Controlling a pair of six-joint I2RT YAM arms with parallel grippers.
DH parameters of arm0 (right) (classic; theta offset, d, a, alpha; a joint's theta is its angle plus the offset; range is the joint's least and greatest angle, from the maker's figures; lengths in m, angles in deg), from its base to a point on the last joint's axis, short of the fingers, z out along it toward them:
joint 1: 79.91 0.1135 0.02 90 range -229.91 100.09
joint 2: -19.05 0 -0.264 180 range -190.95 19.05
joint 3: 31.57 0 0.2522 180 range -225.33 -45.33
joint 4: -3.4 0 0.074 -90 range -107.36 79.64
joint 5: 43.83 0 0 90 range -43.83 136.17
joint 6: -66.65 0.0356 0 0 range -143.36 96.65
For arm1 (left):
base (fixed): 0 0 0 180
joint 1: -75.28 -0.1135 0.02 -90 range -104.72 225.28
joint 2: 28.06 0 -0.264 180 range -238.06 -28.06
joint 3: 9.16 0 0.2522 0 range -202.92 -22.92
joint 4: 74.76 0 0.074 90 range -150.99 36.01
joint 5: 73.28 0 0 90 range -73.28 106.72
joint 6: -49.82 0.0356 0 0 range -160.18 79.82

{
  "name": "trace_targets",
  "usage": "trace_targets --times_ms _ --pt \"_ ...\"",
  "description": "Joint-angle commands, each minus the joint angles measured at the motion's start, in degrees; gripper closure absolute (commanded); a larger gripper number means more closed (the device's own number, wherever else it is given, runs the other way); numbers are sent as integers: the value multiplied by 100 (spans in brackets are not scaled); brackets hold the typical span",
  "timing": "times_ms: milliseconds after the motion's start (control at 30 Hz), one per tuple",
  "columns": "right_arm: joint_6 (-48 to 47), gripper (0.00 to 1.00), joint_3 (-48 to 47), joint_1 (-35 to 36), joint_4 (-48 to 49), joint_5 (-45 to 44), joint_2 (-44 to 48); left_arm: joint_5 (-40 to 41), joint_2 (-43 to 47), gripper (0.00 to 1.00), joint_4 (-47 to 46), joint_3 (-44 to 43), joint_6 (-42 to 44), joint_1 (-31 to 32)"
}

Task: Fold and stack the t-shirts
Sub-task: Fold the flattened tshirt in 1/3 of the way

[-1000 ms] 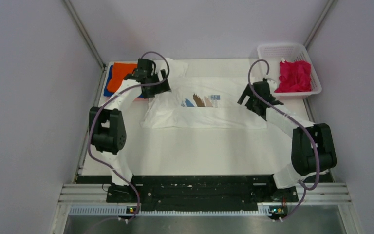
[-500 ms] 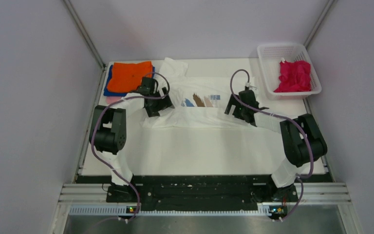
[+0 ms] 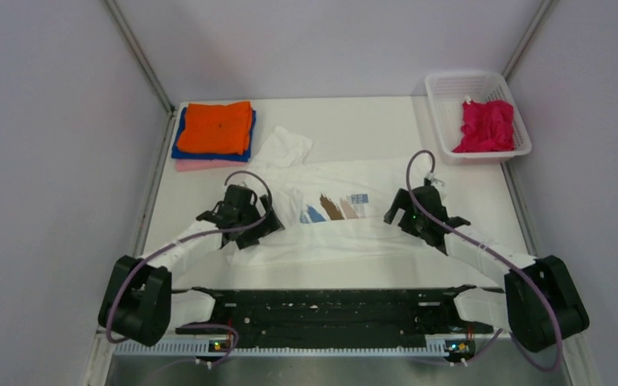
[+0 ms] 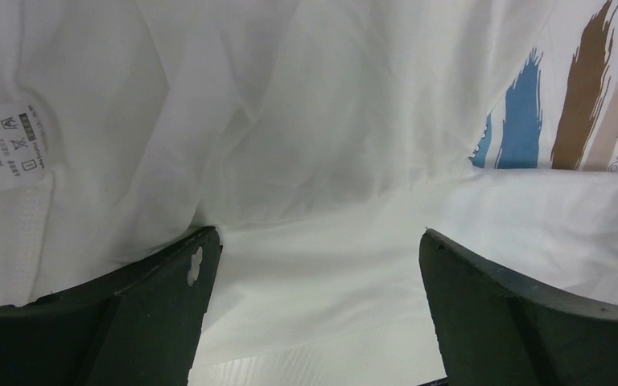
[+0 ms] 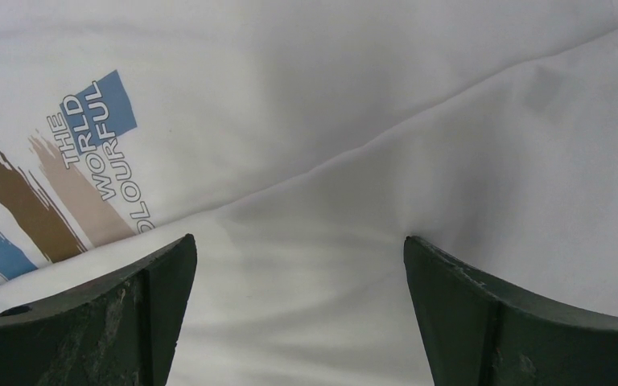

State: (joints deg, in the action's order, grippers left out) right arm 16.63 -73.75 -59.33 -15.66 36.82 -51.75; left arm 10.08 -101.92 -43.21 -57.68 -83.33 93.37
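A white t-shirt (image 3: 354, 233) with a blue, brown and tan print (image 3: 334, 209) lies spread across the table's middle, its lower part folded up over the print's bottom. My left gripper (image 3: 251, 229) rests on its left side and my right gripper (image 3: 402, 217) on its right. The left gripper (image 4: 314, 241) is open, white cloth (image 4: 330, 121) lying flat between the fingers (image 4: 161, 305). The right gripper (image 5: 299, 241) is likewise open over the cloth (image 5: 370, 121), beside the print (image 5: 56, 185). Orange (image 3: 216, 127), blue (image 3: 179, 149) and pink (image 3: 197, 165) shirts are stacked at the back left.
A white mesh basket (image 3: 467, 78) at the back right holds a crumpled magenta shirt (image 3: 487, 125). Grey walls close in the table on the left, back and right. A black rail (image 3: 330, 310) runs along the near edge between the arm bases.
Both grippers have come toward the near edge, still open. The white t-shirt has slid nearer with them, and the orange stack stands uncovered.
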Motion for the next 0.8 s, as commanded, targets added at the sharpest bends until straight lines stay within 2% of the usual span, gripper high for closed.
trace_targets --times_ms 0,167,433,633,767 --pt "407 1 381 208 -1270 -82 739 693 626 1 1270 660 -722 440" --pt "666 1 713 360 -1821 42 1679 954 1261 1 1359 929 -1015 640" --pt "1100 1 1101 477 -2176 392 2545 1178 1471 1 1545 845 -1076 682" --pt "1039 1 896 482 -2282 141 2787 1423 1490 1 1790 637 -1001 686" --pt "920 1 469 478 -2311 -495 2870 1433 1525 1 1858 216 -818 688"
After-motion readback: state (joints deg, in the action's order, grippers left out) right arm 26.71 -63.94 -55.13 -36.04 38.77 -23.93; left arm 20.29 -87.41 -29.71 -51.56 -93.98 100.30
